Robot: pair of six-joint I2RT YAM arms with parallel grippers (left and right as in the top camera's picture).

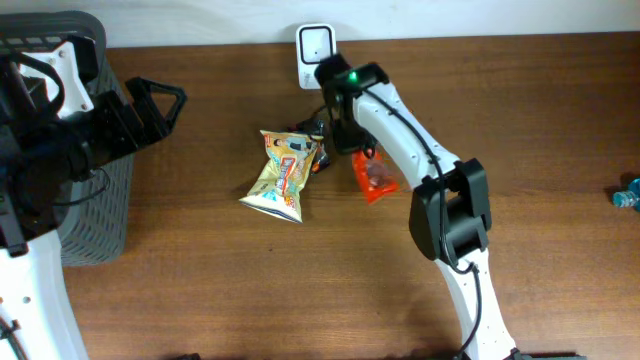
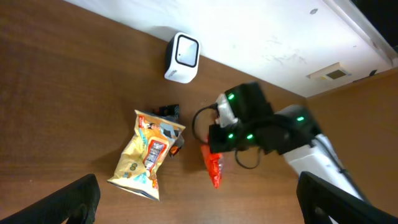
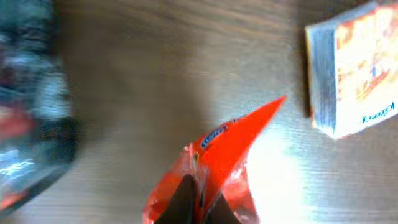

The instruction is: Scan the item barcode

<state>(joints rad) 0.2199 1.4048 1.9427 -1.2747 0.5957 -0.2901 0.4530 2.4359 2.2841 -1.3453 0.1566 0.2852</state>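
1. Left gripper [image 1: 160,103] hangs aside, jaws spread, empty.
2. Yellow snack bag [image 1: 283,175] lies untouched just left of the right gripper [image 3: 200,198].
3. Right gripper pinches the orange packet [image 3: 227,155] by its edge, likely to set it back down on the table nearby.

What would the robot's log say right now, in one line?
right gripper: shut on orange packet | left gripper: open, empty | scanner: packet not there

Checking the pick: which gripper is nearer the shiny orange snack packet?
Right. The right gripper grips the shiny orange snack packet; the left gripper hangs open far away, by the grey basket.
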